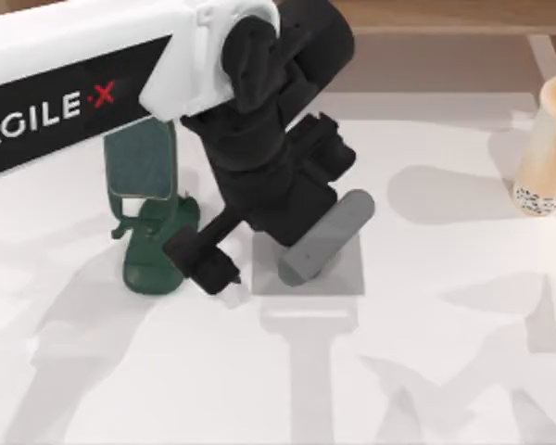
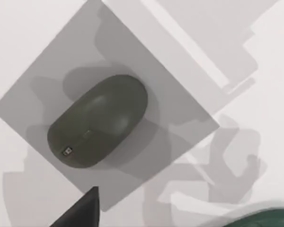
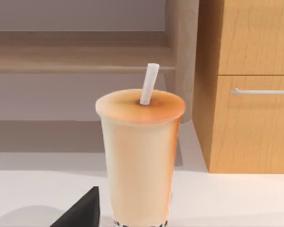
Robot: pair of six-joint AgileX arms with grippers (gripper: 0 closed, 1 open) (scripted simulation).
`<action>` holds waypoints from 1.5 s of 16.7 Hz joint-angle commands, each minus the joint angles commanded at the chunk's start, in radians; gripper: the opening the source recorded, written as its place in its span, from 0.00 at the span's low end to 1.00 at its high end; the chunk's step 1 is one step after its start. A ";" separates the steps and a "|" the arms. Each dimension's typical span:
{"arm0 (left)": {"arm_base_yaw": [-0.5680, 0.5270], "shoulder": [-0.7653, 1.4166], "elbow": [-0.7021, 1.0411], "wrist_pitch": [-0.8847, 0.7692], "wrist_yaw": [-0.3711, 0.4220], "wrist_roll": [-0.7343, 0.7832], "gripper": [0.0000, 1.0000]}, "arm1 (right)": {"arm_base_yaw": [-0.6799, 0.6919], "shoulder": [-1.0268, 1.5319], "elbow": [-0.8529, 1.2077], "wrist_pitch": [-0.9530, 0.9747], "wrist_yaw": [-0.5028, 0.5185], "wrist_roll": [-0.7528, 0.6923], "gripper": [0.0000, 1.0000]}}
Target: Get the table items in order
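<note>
Grey and oval, the mouse (image 1: 322, 243) is lying on a pale grey square mat (image 1: 347, 276) near the table's (image 1: 426, 371) middle, its long axis running front to back. Left gripper (image 1: 224, 269) is hanging just beside the mouse on its left, clear of it; whether its fingers are apart cannot be told. A dark green stand (image 1: 153, 250) is sitting left of that, empty. Tan cup (image 1: 545, 148) with straw (image 3: 149, 84) is standing at the right edge.
</note>
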 joint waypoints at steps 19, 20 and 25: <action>1.089 -0.466 -0.757 0.143 -0.024 -1.631 1.00 | 0.000 0.000 0.000 0.000 0.000 0.000 1.00; 1.105 -0.466 -0.764 0.145 -0.025 -1.647 1.00 | 0.000 0.000 0.000 0.000 0.000 0.000 1.00; 1.108 -0.464 -0.764 0.144 -0.025 -1.652 1.00 | 0.000 0.000 0.000 0.000 0.000 0.000 1.00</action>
